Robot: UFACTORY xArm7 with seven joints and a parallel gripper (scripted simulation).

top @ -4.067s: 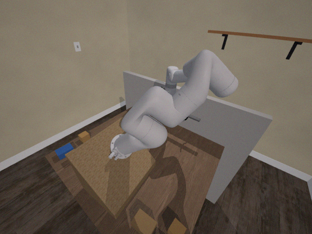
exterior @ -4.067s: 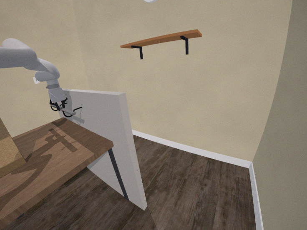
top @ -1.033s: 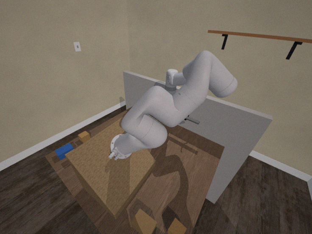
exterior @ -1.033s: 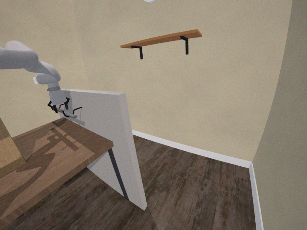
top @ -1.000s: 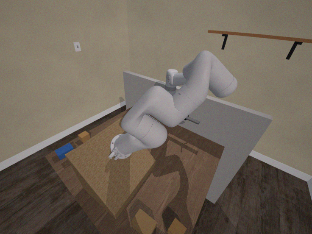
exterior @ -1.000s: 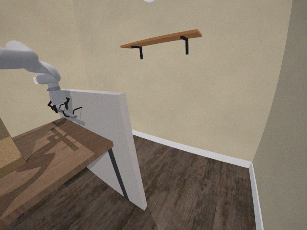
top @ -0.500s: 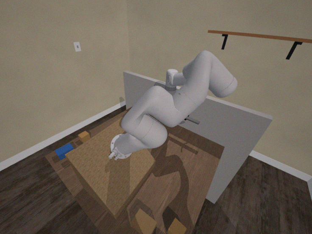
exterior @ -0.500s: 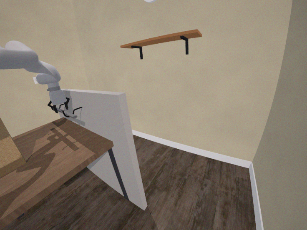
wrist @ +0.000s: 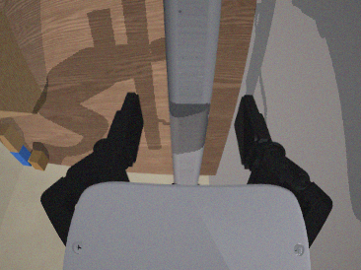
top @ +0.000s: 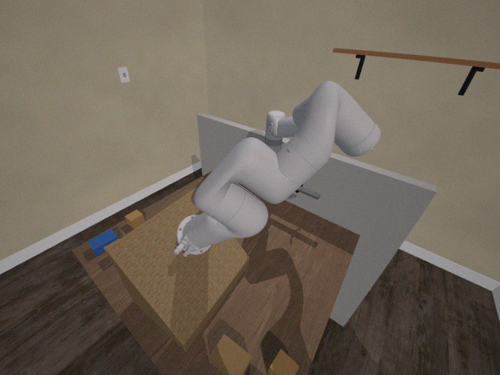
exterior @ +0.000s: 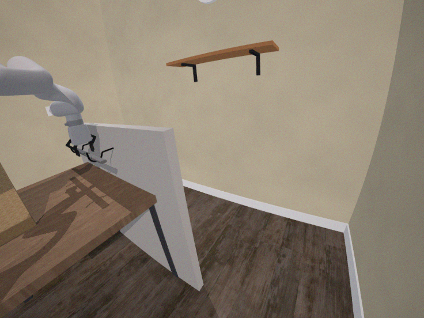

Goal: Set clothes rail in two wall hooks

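On the left of the outside view, the white robot arm (exterior: 25,80) reaches in over the brown table (exterior: 116,193). Its gripper (exterior: 82,148) points down, just above the grey clothes rail (exterior: 102,162). The black fingers stand wide apart, one on each side of the rail, with a gap on both sides. They hold nothing.

The rail lies flat along the white wall panel (exterior: 148,176), up above the table top. It rests in thin black hooks (exterior: 106,151) that stick out from the panel. In the wrist view the rail (wrist: 191,36) runs straight away from the gripper (wrist: 190,123), with the wooden table under it and the white panel on its right side.

Further right, on the tan room wall, a brown shelf (exterior: 223,53) sits on two black brackets. From the top view only the end of the rail (top: 310,192) peeks out from under the arm (top: 267,166).
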